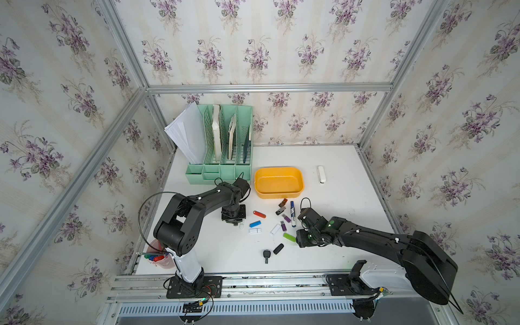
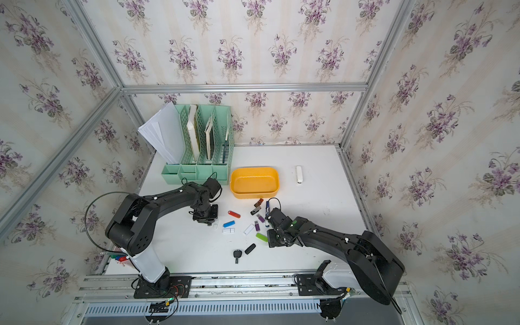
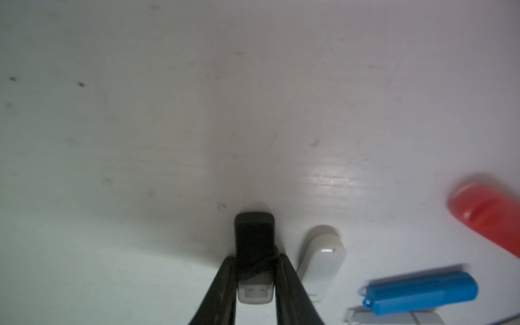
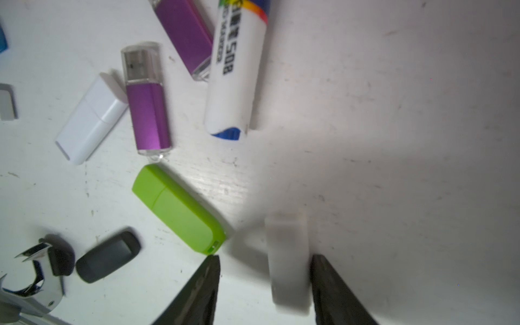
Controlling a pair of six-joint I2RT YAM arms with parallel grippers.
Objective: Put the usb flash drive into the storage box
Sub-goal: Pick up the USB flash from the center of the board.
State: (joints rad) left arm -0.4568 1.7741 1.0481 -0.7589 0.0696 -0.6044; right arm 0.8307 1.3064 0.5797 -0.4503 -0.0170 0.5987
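My left gripper [image 3: 254, 258] is clenched across a black flash drive [image 3: 254, 236]. The fingers [image 3: 287, 281] bite near its clear connector end, and the dark body projects beyond the tips. The wrist view does not show whether this drive is lifted off the table [image 3: 140, 112]. My right gripper [image 4: 265, 257] is not clamped. Its jaws stand astride a white flash drive [image 4: 287, 253], one finger just beside it and the other across a visible gap, its tip near a green flash drive [image 4: 180, 211]. The storage box [image 1: 277, 195] sits toward the back of the table beside the file organizer [image 1: 225, 168], and it is empty in both top views. Both drives are apart from it, and a marker [image 1: 292, 213] lies between my right gripper and the box. Handling judgement: these drives are light, rigid and smooth-shelled, so expect slip rather than crushing. Take hold across the two long side faces at mid-body. Avoid the cap, which may pull off, and avoid the connector. The grip on the black drive sits off-centre and may let it pivot in transfer, so carry it level. For the white drive, centre the jaws before closing, or the nearer finger will push it sideways. Release low inside the box walls, since a light drive can bounce out.
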